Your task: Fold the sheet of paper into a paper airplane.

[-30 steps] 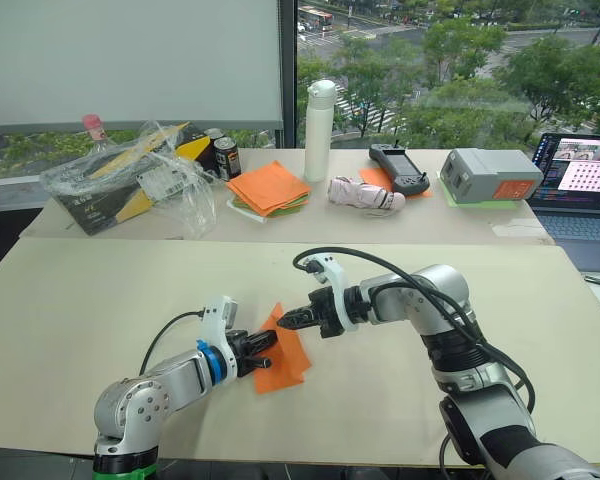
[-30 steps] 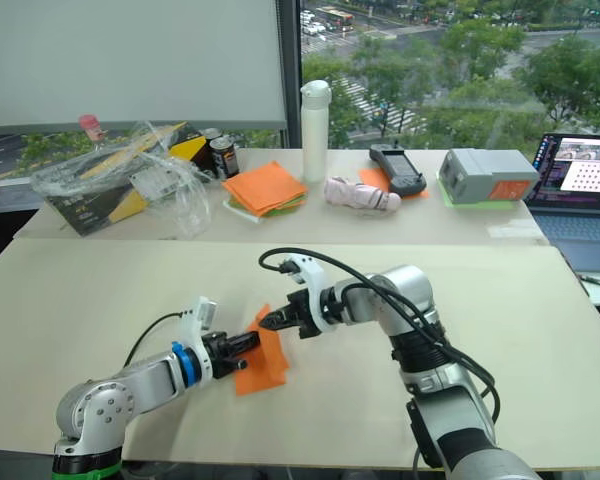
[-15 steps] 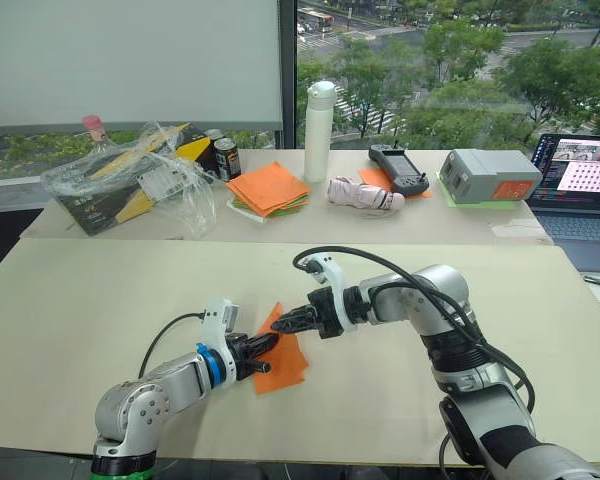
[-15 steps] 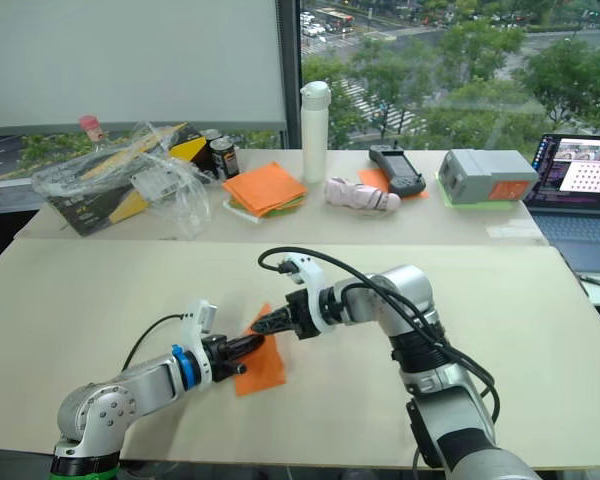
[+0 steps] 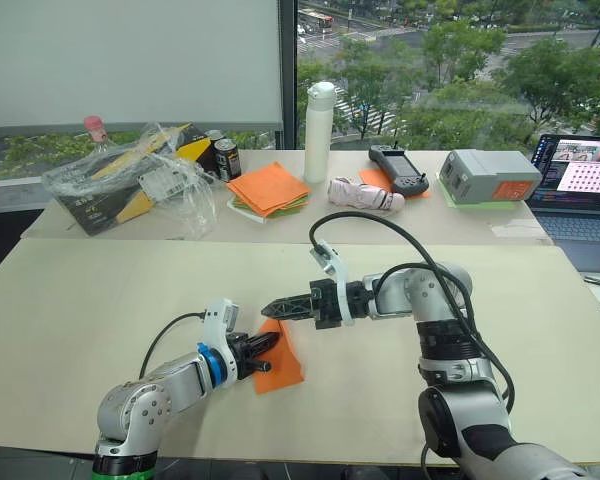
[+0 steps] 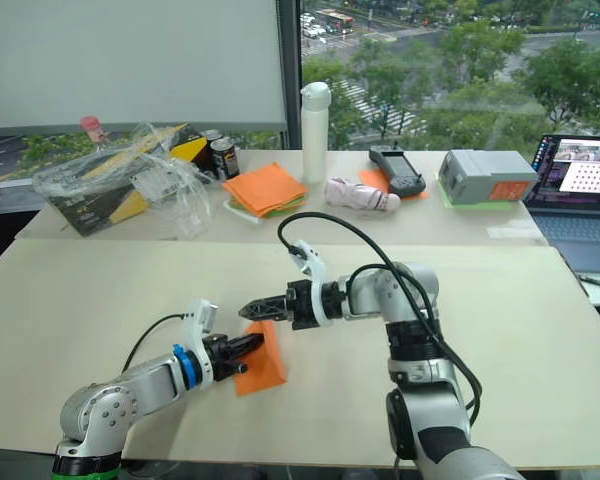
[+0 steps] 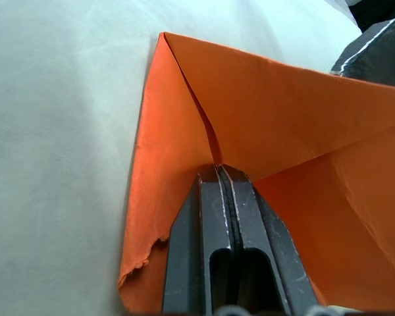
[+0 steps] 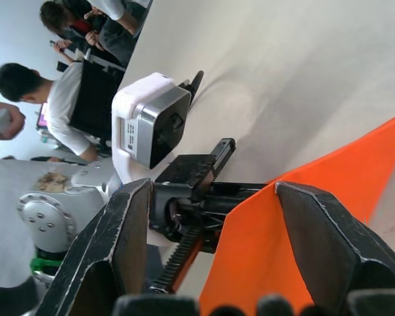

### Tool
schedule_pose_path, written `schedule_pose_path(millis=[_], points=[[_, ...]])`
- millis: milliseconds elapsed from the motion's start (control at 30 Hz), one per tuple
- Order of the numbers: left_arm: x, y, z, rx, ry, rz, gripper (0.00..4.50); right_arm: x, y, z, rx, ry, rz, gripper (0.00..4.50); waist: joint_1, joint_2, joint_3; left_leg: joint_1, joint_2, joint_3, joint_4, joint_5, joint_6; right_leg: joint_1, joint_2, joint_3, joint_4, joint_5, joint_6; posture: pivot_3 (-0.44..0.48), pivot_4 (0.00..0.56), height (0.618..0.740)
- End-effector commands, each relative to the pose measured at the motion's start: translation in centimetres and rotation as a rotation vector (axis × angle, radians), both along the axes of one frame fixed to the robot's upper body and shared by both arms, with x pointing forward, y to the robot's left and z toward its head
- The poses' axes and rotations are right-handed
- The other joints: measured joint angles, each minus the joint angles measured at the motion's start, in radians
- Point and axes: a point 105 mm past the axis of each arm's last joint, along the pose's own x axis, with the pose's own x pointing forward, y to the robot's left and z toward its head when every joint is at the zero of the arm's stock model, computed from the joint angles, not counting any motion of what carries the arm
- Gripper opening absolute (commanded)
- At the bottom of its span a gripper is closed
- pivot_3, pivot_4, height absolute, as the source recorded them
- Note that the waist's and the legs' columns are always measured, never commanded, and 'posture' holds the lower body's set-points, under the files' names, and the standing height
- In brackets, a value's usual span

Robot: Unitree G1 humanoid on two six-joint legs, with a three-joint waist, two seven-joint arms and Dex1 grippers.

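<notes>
Two grippers meet over the sheet of paper, which sits on the near part of the pale table, a little to the robot's left of centre. The left gripper reaches in from the near left, low over the table, and its two black fingers are pressed together on the paper, pinching it right where a fold line runs into them. In the left wrist view the paper is already folded: one flap lies diagonally over another layer, and a corner near the fingers is ragged. The right gripper comes in from the right with its forearm roughly level above the table, pointing toward the robot's left, its tip just above the paper's upper edge. Its fingers are spread apart, with the orange edge rising up between them, though I cannot tell whether either finger touches it. The folded paper tapers to a point at its far end, near the right gripper's tip, and widens toward the near edge of the table, so its long axis runs roughly away from the robot.
</notes>
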Motion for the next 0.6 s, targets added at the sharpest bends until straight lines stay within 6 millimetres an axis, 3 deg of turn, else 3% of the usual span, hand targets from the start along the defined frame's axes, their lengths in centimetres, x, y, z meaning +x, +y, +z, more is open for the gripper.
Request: schedule_pose_path(millis=[33, 267, 400, 600], points=[[-0.18, 0.77, -1.76, 0.053, 0.067, 0.035, 0.0, 0.08, -0.01, 0.2, 0.064, 0.055, -0.016, 3.3, 0.0, 0.0, 0.0, 0.0, 0.0, 0.0, 0.0, 0.0, 0.0, 0.0, 0.0, 0.0, 0.0, 0.0, 0.0, 0.0, 0.15, 0.74], [-0.41, 0.82, -1.93, 0.06, 0.074, 0.034, 0.0, 0.5, -0.03, -0.16, 0.103, 0.123, -0.067, 3.3, -0.001, 0.0, 0.0, 0.0, 0.0, 0.0, 0.0, 0.0, 0.0, 0.0, 0.0, 0.0, 0.001, 0.0, 0.0, 0.0, 0.15, 0.74], [-0.43, 0.84, -1.92, 0.062, 0.074, 0.033, 0.0, 0.54, -0.03, -0.36, 0.108, 0.145, -0.082, 2.21, -0.001, 0.0, 0.0, 0.0, 0.0, 0.0, 0.0, 0.0, 0.0, 0.0, 0.0, 0.0, 0.001, 0.0, 0.0, 0.0, 0.15, 0.74], [-0.38, 0.75, -1.79, 0.063, 0.071, 0.027, 0.0, 0.7, -0.08, -0.56, 0.127, 0.179, -0.113, 0.08, -0.002, 0.0, 0.0, 0.0, 0.0, 0.0, 0.0, 0.0, 0.0, 0.0, 0.0, 0.0, 0.002, 0.0, 0.0, 0.0, 0.15, 0.74]])
